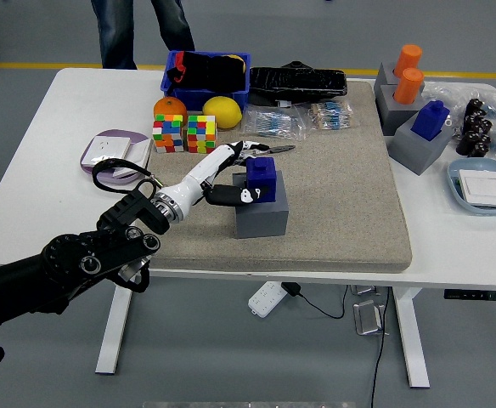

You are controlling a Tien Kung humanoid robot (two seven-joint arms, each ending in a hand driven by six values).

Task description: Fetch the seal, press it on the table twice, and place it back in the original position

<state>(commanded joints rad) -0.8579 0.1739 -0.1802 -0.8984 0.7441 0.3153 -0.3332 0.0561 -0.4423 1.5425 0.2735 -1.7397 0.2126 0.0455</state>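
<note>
My left arm comes in from the lower left corner and reaches up over the white counter [27, 195] onto the grey mat [341, 204]. My left robot hand [231, 170] is wrapped around the blue seal [261, 177], white fingers [231, 151] curved over its far side and the dark thumb against its near face, so it is grasping the seal. The seal sits on top of its grey block [261, 212], which stands on the mat a little left of the middle; I cannot tell whether the seal is lifted clear of the block or resting on it.

Just beyond my wrist, at the left, lies a purple-rimmed plate [104, 149] with white items on it. Behind my robot hand stand two colour cubes [185, 133] side by side, with an orange [170, 108] and a lemon [222, 111] just behind them. Clear packets [295, 119] lie on the far part of the mat.

At the right edge sits a blue dish [484, 187] holding a white square item. Beyond it another blue seal [431, 119] stands on a grey block, and two orange seals [408, 72] stand on blocks further back. Small dark bottles [476, 126] cluster at the right.

At the far edge are a blue bin [205, 76] with dark contents and a black bag [299, 81]. A person's legs [138, 30] stand beyond the counter.
</note>
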